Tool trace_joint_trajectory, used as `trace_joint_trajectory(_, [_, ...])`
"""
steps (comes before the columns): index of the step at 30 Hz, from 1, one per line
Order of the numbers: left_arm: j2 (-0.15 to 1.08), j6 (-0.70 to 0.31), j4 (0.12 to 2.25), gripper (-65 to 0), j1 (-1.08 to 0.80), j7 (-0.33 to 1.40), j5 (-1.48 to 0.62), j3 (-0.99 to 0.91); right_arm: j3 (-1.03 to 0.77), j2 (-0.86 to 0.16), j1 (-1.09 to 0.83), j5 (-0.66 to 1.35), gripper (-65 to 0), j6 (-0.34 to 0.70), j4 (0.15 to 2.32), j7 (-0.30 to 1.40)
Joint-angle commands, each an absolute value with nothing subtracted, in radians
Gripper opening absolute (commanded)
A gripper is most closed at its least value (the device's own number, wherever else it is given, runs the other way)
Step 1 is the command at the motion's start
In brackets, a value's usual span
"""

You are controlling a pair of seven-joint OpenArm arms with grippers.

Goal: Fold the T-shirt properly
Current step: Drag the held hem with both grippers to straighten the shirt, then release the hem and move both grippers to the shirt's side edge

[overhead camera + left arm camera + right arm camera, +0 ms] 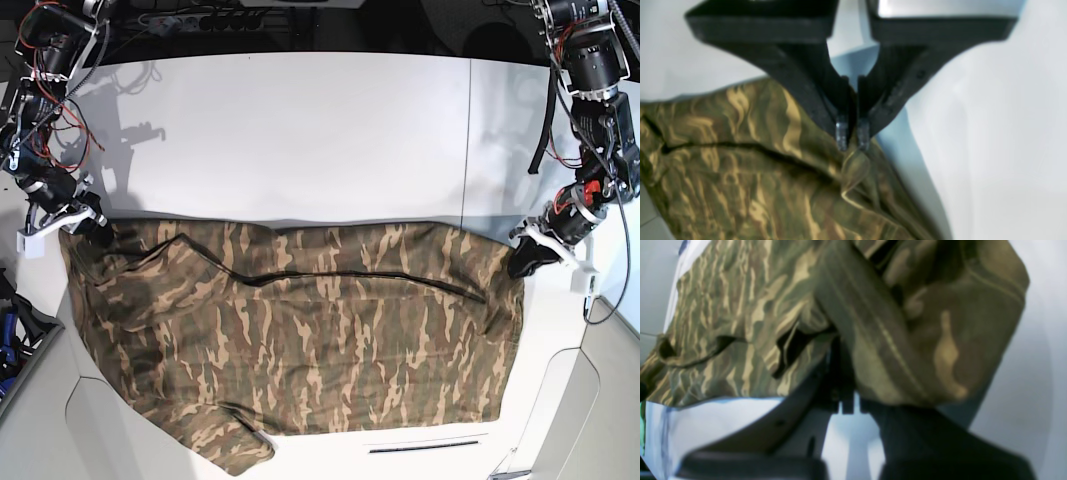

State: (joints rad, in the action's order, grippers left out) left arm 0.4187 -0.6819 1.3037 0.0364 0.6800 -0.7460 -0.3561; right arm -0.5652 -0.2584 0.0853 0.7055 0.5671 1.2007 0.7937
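Note:
The camouflage T-shirt (330, 340) lies spread across the white table (320, 140), with a top layer folded over along a dark crease running left to right. At its right corner my left gripper (522, 262) is shut on the cloth. The left wrist view shows that gripper (852, 141) with its black fingertips (841, 133) pinched together on a raised fold of the T-shirt (740, 166). At the left corner my right gripper (95, 228) is shut on the cloth too. In the right wrist view the T-shirt (923, 333) drapes over this gripper (845, 396) and partly hides its tips.
Cables and arm bases (60, 60) stand along the table's back corners. A dark slot (420, 447) sits near the front edge. A blue object (10, 335) lies off the table at the left. Bare table stretches behind the shirt.

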Motion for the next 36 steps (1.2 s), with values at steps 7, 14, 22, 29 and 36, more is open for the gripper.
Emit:
trace_joint_trajectory(7, [0.437, -0.698, 1.409, -65.0, -0.110, 0.663, -0.772, -0.434, -0.570, -0.302, -0.026, 0.819, -65.0, 0.585, 1.269, 0.842])
trace_joint_trajectory(14, [0.437, -0.698, 1.571, -65.0, -0.310, 0.708, -0.841, -0.532, -0.570, -0.305, -0.166, 0.850, -65.0, 0.584, 1.416, 0.865])
trace_joint_trajectory(22, [0.435, -0.698, 1.707, -65.0, -0.453, 0.709, -0.853, -0.544, -0.580, -0.305, -0.325, 0.867, -65.0, 0.584, 1.573, 0.873])
trace_joint_trajectory(29, [0.434, -0.698, 1.734, -65.0, -0.517, 0.712, -0.846, -0.545, -0.626, -0.305, -0.396, 0.882, -65.0, 0.584, 1.591, 0.873])
trace_joint_trajectory(36, [0.426, -0.698, 1.734, -65.0, -0.521, 0.717, -0.802, -0.545, -0.636, -0.305, -0.408, 0.871, -65.0, 0.583, 1.590, 0.873])
